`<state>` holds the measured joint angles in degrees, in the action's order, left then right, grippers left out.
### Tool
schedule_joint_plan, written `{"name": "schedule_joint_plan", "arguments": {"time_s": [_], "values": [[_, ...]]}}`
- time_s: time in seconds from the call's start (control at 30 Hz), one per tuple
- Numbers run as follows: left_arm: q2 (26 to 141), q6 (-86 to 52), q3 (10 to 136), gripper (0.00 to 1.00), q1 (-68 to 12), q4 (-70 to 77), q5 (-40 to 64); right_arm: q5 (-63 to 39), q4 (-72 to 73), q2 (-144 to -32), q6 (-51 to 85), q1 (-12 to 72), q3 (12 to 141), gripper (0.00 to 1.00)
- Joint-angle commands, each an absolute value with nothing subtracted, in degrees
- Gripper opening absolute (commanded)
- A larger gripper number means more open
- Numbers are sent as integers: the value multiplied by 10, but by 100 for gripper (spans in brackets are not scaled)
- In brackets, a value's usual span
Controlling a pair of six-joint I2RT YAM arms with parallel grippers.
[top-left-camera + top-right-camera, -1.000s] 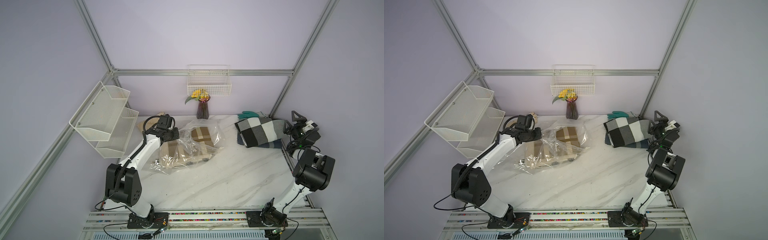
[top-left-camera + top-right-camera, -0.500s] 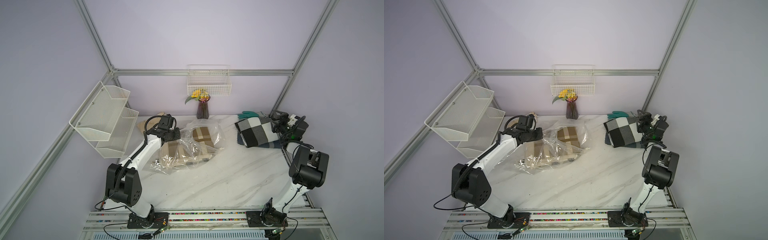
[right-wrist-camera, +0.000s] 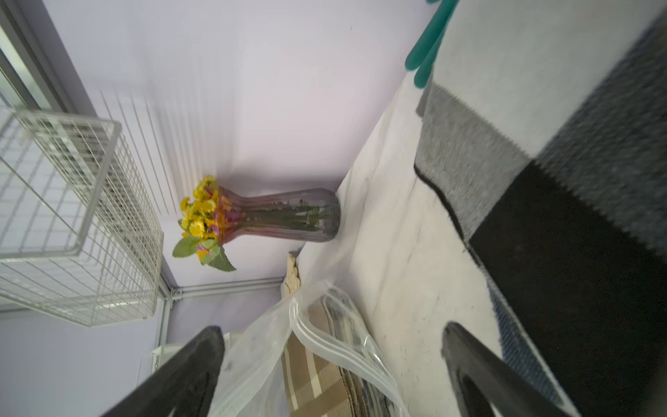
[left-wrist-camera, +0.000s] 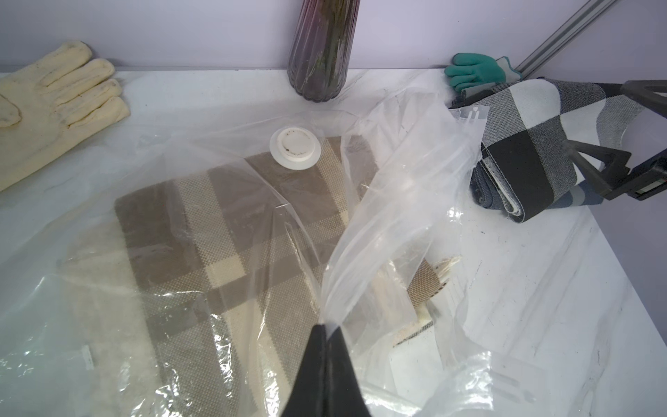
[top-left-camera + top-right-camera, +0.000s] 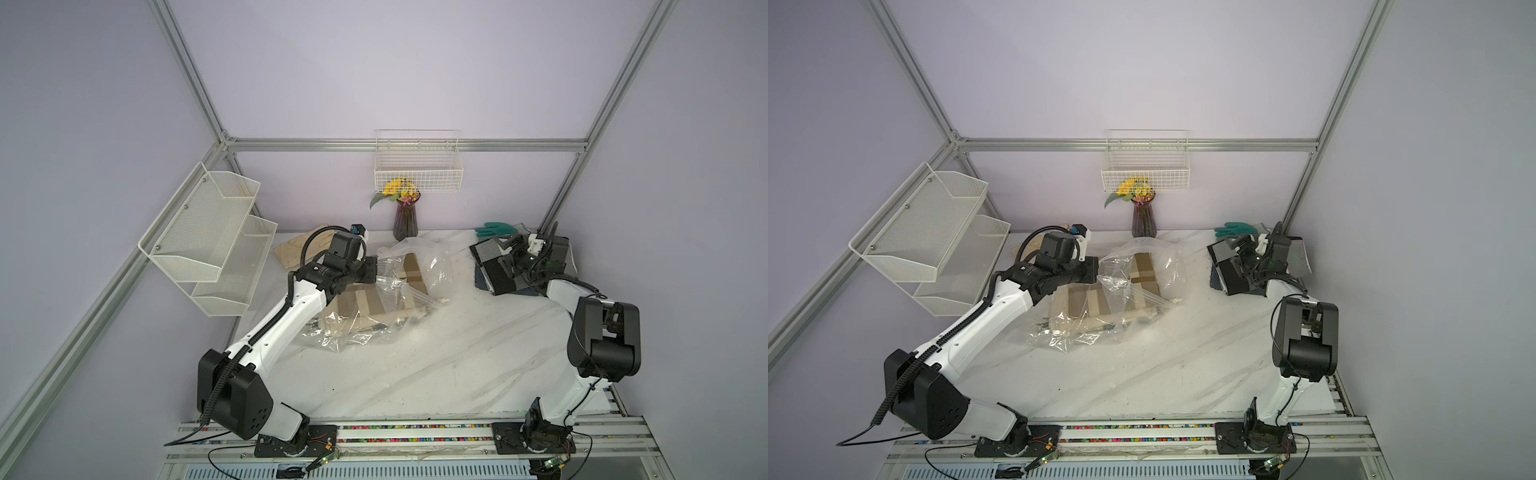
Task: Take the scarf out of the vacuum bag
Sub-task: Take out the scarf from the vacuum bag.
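Observation:
The vacuum bag (image 5: 419, 266) lies crinkled on the marble table left of centre, its round white valve cap (image 4: 295, 147) facing up. The tan plaid scarf (image 4: 216, 231) lies folded inside it and shows in both top views (image 5: 1088, 303). My left gripper (image 4: 326, 326) is shut on a fold of the bag's upper film and holds it raised off the scarf (image 5: 376, 270). My right gripper (image 3: 332, 328) is open, low over the table to the right of the bag (image 5: 505, 251), its fingers pointing at the bag's open zip edge (image 3: 306, 335).
A black, white and grey checked cloth (image 5: 498, 274) lies under the right wrist. A green glove (image 5: 494, 230) and a vase of yellow flowers (image 5: 405, 220) stand by the back wall. A cream glove (image 4: 61, 97) lies back left. A mesh shelf (image 5: 208, 237) hangs left.
The right arm has swung in from the table's right edge, over the checked cloth and towards the bag, jaws open. The left gripper keeps its hold and has moved a little up and to the right.

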<state>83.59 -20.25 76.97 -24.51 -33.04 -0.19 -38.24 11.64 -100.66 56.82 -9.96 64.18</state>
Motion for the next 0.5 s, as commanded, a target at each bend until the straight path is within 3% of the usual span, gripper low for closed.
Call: {"name": "schedule_joint_plan", "arguments": {"time_s": [0.0,0.47], "values": [[815,-187,765,0,-249,-309,8,-399,25,-968,500,-67,653,97],[780,-184,749,0,-293,-335,1,-444,-113,-900,416,25,648,95]]}}
